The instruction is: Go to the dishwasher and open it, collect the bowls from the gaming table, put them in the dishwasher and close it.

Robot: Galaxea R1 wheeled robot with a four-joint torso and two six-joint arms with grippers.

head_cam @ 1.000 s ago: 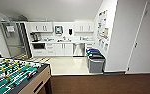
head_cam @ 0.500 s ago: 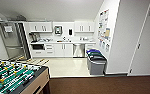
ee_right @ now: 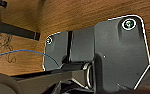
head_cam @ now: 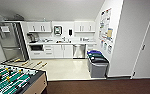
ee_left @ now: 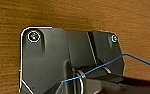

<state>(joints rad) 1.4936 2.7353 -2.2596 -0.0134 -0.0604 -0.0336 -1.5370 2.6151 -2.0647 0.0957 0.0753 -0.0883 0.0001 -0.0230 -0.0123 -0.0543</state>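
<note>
The dishwasher (head_cam: 79, 51), a brushed steel front under the counter, stands shut in the far kitchenette between white cabinet doors. It is well ahead of me across a pale floor (head_cam: 63, 67). The bowls cannot be made out. Both wrist views look down past my own dark plates onto a brown, wood-grained surface (ee_left: 73, 15), with a thin blue cable (ee_left: 141, 60) crossing each.
A green-field foosball table (head_cam: 13, 77) stands close at the front left. Grey waste bins with blue and dark lids (head_cam: 98, 63) stand against the right wall, near the dishwasher. A steel fridge (head_cam: 9, 41) is at the far left, a white door (head_cam: 148, 45) at the right. A brown, wood-grained floor lies underfoot.
The whole head picture has shifted a little: the kitchenette looks slightly nearer and the foosball table sits lower, so the camera has moved forward. Nothing in the room has moved.
</note>
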